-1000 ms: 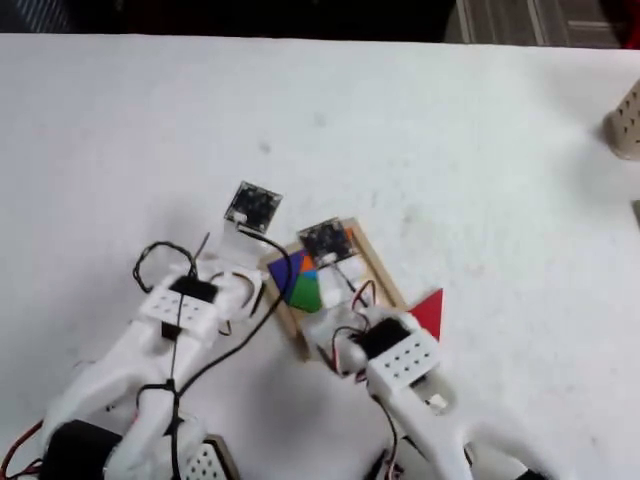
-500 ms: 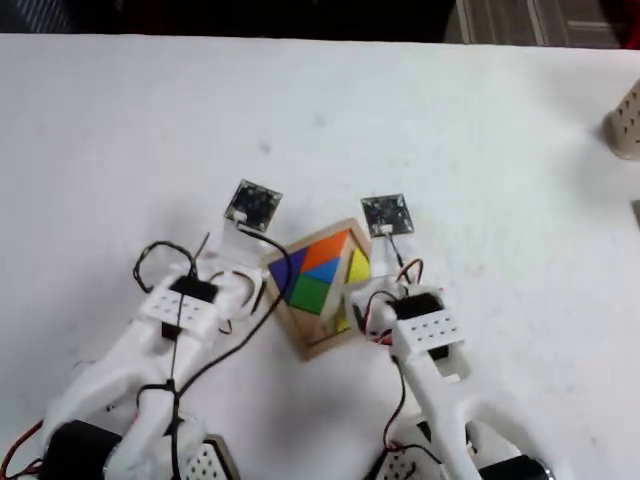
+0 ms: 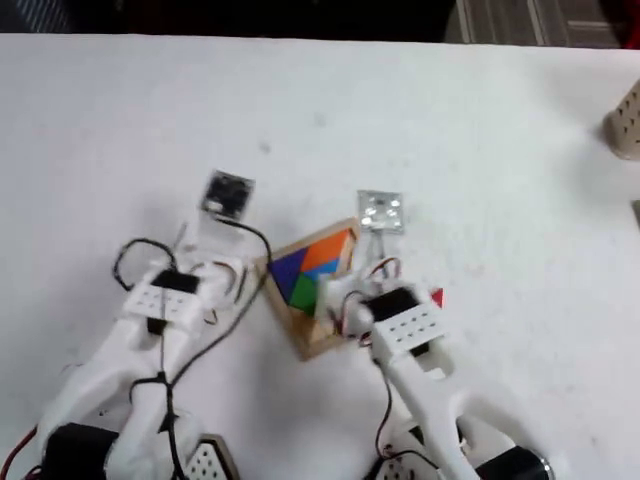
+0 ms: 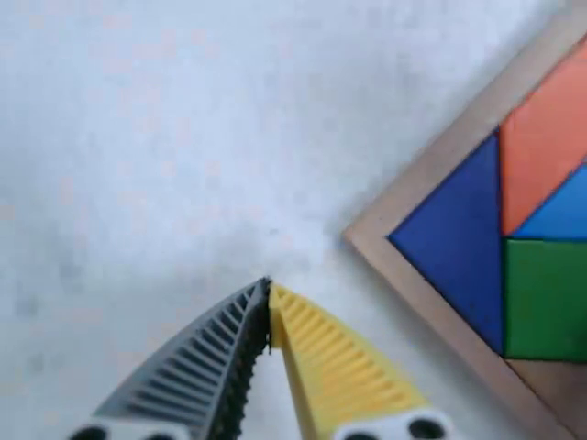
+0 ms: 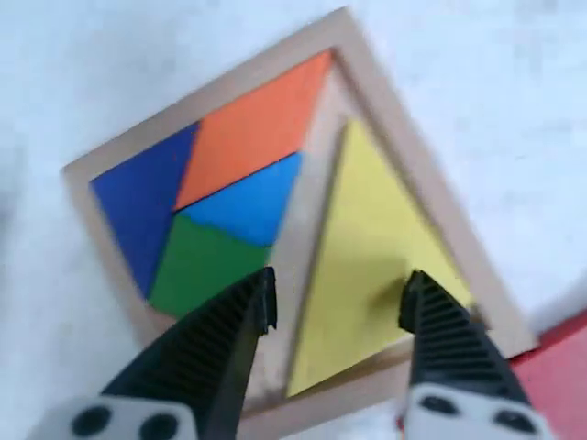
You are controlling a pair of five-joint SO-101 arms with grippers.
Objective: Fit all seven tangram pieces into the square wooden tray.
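Note:
The square wooden tray lies turned like a diamond between the two arms. It holds a blue triangle, an orange piece, a light blue piece, a green piece and a large yellow triangle. My right gripper is open just above the yellow triangle's wide end, holding nothing. A red piece lies on the table outside the tray, by the right arm. My left gripper is shut and empty, on the bare table beside the tray's corner.
The white table is open beyond the tray. A pale perforated object stands at the far right edge. Cables loop around both arms near the tray.
The right arm swung off the tray, exposing the yellow triangle inside it, then came back over it. The left arm shifted left, away from the tray.

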